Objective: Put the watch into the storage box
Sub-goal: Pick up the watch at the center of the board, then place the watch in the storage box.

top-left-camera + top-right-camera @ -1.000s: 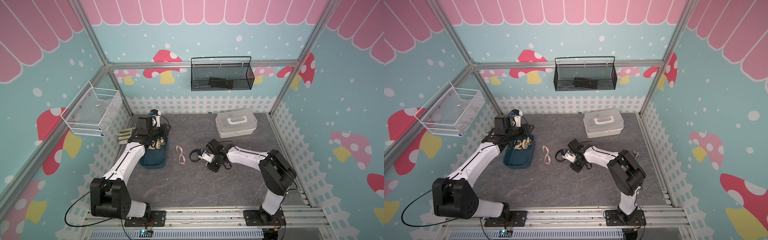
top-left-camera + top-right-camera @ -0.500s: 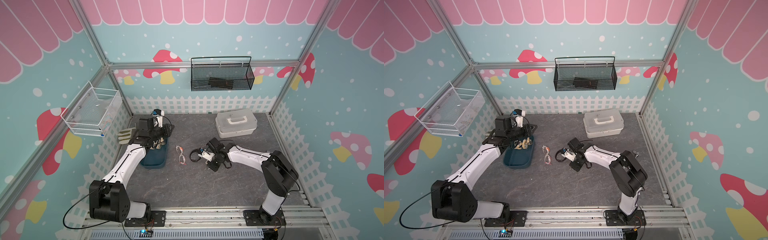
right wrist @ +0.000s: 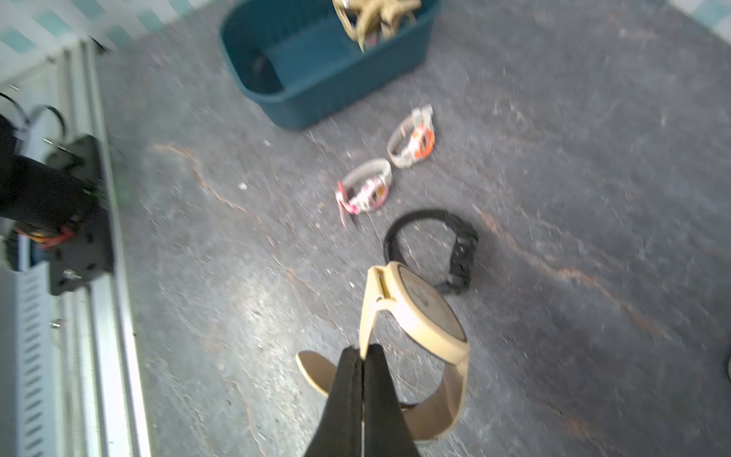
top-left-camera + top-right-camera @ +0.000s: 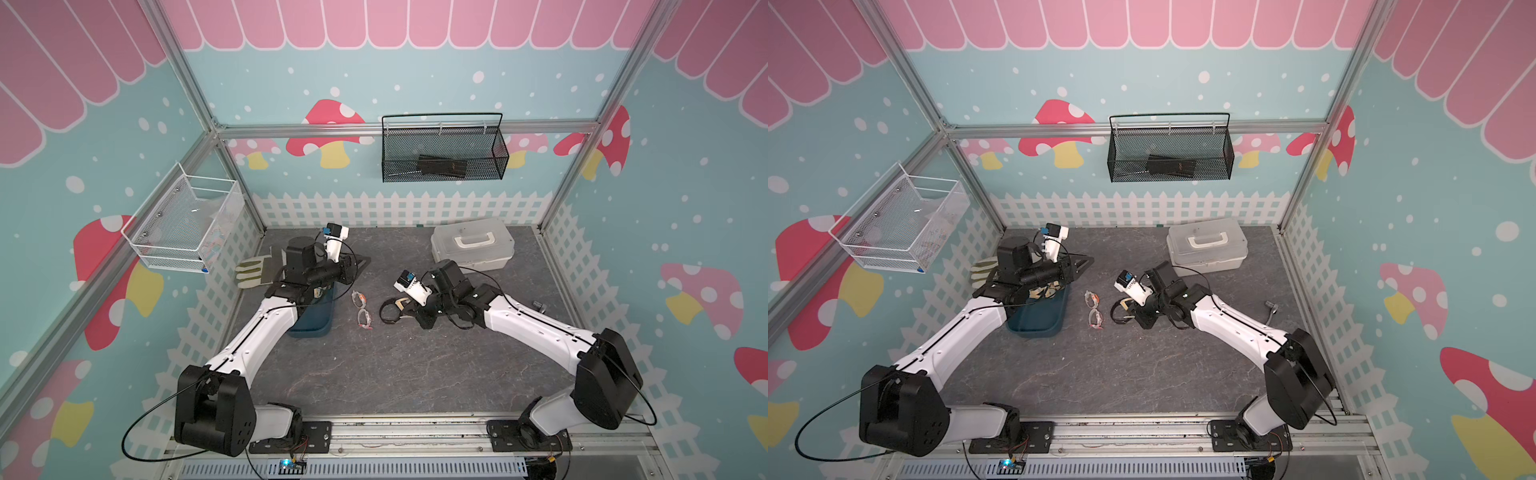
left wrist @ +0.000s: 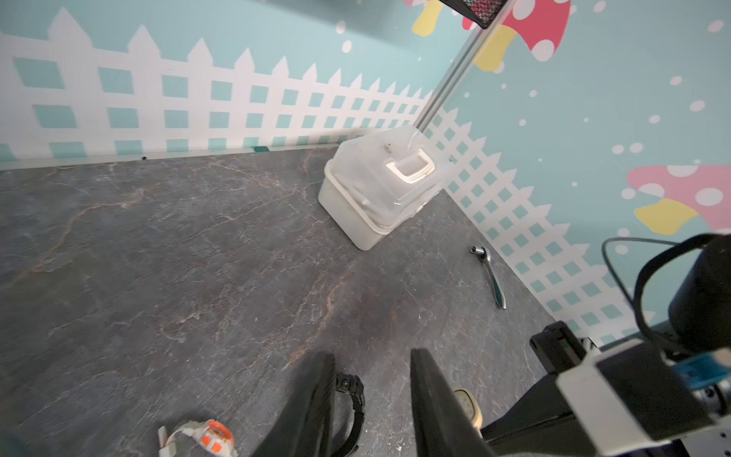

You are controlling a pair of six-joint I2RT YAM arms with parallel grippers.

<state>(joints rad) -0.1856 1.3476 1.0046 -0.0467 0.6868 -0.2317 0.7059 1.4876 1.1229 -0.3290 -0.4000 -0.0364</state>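
Grasp step: right gripper (image 3: 362, 353) pinched tight on the strap of the beige watch (image 3: 429, 316), well apart from the storage box (image 3: 336, 95), left gripper (image 5: 372, 356) part-open and empty near the box; next needs carry over box rim, release.

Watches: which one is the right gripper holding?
The beige watch: its strap is pinched in the shut right gripper. The black watch, pink watch and orange watch lie free.

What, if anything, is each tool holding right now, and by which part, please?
The right tool is shut on the beige watch, pinching its strap close to the case. The left tool holds nothing; its jaws stand apart.
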